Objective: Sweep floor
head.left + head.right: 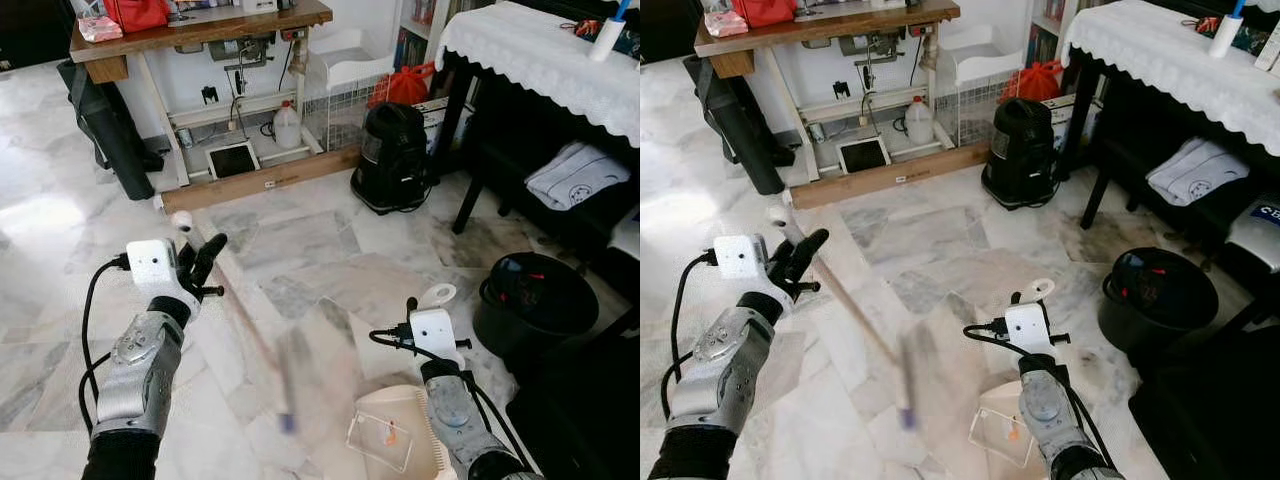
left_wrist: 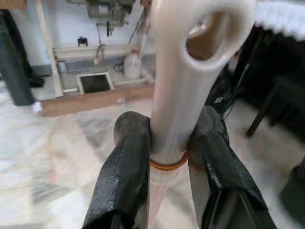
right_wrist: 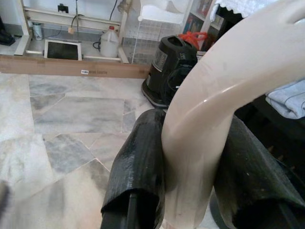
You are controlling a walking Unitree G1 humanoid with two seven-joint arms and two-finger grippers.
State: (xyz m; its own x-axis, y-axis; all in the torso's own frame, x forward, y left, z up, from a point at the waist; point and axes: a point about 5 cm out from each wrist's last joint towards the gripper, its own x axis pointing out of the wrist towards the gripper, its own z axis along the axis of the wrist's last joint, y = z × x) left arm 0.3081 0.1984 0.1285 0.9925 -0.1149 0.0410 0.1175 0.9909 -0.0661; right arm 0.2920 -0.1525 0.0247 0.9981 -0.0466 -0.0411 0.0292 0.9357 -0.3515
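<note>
Over marble floor (image 1: 300, 250), left gripper (image 1: 205, 262) clamps broom (image 1: 250, 340), right gripper (image 3: 190, 162) dustpan (image 1: 395, 430).

Broom head (image 1: 287, 385) motion-blurred; bristles indistinct. Dustpan (image 1: 395, 432) cut by bottom edge at 6 o'clock, part hidden behind right arm. Left end effector (image 2: 167, 164): finger bases cut off. Black bin (image 1: 535, 300) contents unreadable.

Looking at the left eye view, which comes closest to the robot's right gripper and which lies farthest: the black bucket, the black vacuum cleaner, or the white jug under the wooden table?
From the right gripper, which grips the dustpan handle:
1. Black bucket, just to its right.
2. Black vacuum cleaner, ahead on the floor.
3. White jug, farthest, ahead and to the left under the wooden table.
</note>
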